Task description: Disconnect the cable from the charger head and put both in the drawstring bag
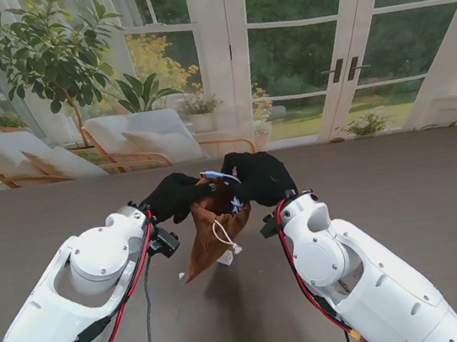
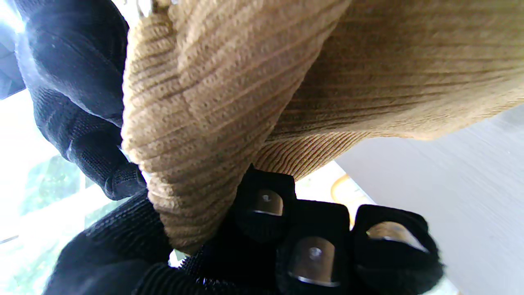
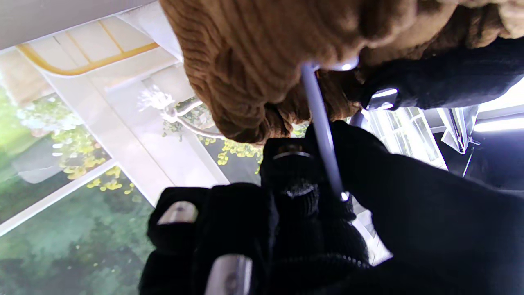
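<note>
A brown corduroy drawstring bag [image 1: 212, 233] hangs lifted over the middle of the table, its mouth held up between my two black-gloved hands. My left hand [image 1: 174, 197] pinches the bag's rim [image 2: 192, 135] at its left side. My right hand [image 1: 259, 177] holds a pale blue-white cable [image 1: 219, 175] at the bag's mouth; in the right wrist view the cable [image 3: 321, 131] runs from my fingers into the bag's opening [image 3: 262, 61]. The bag's white drawstring [image 1: 225, 238] dangles down its front. I cannot make out the charger head.
A small white object [image 1: 224, 259] lies on the dark table [image 1: 418, 187] just under the bag's lower tip. Glass doors, lounge chairs and a potted tree stand beyond the far table edge. Red and black wiring runs along both forearms.
</note>
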Tool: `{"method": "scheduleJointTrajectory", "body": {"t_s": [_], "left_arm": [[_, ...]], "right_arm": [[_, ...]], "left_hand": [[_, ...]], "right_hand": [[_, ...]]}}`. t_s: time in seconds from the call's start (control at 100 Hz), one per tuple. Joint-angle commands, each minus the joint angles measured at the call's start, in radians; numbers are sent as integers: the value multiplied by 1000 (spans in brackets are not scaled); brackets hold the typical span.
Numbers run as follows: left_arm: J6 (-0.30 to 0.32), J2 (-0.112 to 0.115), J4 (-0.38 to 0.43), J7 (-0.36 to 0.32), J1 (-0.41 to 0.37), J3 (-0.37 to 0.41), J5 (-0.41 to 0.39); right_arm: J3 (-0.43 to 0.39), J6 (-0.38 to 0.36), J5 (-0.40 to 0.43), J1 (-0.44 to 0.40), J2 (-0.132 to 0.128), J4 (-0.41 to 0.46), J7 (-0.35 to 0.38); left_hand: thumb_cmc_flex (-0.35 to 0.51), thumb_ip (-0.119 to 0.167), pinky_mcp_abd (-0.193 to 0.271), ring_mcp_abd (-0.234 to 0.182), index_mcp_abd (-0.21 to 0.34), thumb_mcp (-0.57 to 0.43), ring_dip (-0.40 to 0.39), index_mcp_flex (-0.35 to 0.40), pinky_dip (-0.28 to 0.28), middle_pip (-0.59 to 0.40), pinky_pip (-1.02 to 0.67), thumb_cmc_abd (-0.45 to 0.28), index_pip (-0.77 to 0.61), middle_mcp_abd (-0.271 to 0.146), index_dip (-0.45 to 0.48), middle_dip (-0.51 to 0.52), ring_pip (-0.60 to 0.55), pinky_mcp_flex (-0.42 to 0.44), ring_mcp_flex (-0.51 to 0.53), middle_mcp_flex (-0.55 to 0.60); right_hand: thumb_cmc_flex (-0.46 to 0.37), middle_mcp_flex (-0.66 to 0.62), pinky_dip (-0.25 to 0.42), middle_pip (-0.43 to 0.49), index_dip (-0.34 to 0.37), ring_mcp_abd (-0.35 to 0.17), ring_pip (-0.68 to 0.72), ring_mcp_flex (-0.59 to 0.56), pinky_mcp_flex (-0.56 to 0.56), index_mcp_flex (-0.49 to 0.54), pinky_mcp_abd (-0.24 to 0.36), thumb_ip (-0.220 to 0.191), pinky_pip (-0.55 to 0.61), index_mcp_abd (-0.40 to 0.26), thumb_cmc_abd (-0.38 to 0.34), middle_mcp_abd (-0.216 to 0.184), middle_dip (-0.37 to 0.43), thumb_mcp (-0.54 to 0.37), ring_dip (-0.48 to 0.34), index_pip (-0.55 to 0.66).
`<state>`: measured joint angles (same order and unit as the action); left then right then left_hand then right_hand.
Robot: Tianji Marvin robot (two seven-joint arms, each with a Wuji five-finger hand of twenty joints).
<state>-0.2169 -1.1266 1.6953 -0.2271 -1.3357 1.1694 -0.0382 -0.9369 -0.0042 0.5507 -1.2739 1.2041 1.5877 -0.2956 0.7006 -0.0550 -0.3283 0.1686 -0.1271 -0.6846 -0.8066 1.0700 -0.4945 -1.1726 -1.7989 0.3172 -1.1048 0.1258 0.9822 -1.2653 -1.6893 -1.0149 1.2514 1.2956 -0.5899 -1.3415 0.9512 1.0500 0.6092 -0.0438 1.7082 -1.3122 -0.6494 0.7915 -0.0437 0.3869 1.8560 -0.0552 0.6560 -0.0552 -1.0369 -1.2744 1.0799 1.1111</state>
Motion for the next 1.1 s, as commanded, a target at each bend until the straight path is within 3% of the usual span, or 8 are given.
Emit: {"method": "scheduleJointTrajectory", "body": {"t_s": [0.0,1.09], "left_arm": [[-1,2,9,-25,-6,3,3],[-30,9,53,-33,-55,35,-11]], "right_arm": [[-2,-10,0,-1,-3,2,17],[-40,-191,-8,2,-31,-28,101]], "left_hand": [[48,31,-2,-162,-153,-15,10,33,-13,-49,-242,-30,-11,-37,11,-22,-74,-50,21,49],[60,25,-14,-141,-159,6,10,18,-22,-18,-223,-37,0,-24,8,-45,-59,-28,21,47]], "right_hand": [[-68,-97,-21,22,59,-65,57,-5,-534,85,-10,-21,92,-171,-32,127,-10,-54,-1,178],[-55,-77,-33,4,101,-50,31,-4,-522,102,-23,-26,33,-224,-41,131,-27,-61,-13,166]]}}
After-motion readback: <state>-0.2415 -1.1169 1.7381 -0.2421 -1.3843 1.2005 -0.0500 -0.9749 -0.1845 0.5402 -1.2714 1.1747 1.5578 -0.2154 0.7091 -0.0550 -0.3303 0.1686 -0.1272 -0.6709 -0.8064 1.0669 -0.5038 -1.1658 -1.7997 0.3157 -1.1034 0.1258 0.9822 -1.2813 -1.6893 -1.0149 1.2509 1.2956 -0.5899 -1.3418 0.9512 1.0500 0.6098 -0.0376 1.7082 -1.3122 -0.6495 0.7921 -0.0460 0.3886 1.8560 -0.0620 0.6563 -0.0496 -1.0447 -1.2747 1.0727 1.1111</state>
